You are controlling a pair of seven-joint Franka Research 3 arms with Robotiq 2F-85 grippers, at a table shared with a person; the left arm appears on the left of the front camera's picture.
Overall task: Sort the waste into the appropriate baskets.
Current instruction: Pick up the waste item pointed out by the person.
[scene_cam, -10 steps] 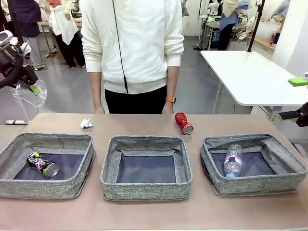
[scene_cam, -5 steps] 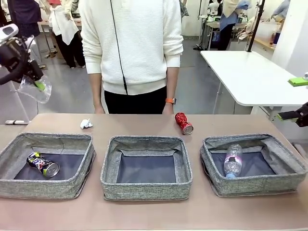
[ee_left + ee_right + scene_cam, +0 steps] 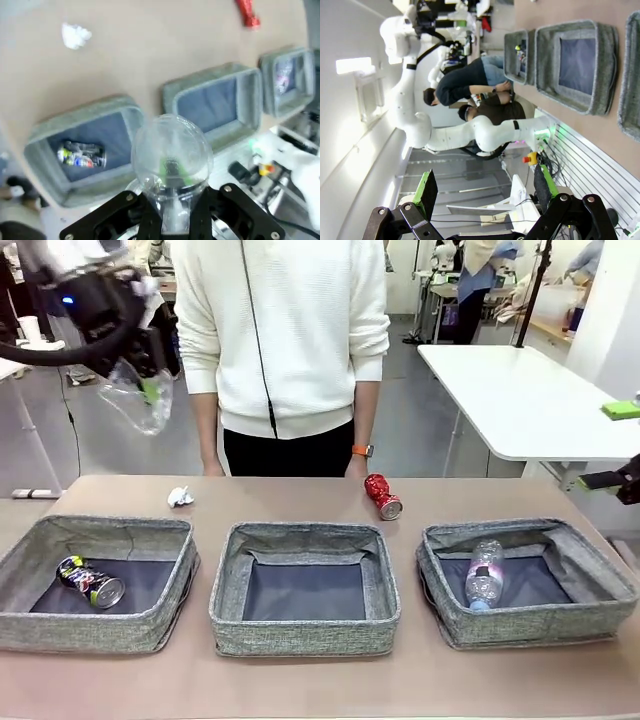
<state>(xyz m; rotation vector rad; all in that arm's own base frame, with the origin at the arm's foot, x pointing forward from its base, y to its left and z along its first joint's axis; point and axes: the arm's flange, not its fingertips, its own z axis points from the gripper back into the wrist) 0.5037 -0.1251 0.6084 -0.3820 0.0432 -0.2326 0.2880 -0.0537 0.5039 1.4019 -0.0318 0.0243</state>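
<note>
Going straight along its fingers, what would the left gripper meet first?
Its clear plastic cup leads; the line seems to land around the middle basket's near-left corner, by the gap to the left basket. Depth unclear.

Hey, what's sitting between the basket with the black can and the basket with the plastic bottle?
The third grey basket sits between them, all three in one row, as the front view shows.

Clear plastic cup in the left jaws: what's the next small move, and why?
Probably carry the clear plastic cup, clamped in the left gripper, rightward toward the right basket. The cup hangs high above the left side of the table, while that basket already holds the clear plastic bottle, the likeliest match; the left basket holds the black can.
</note>
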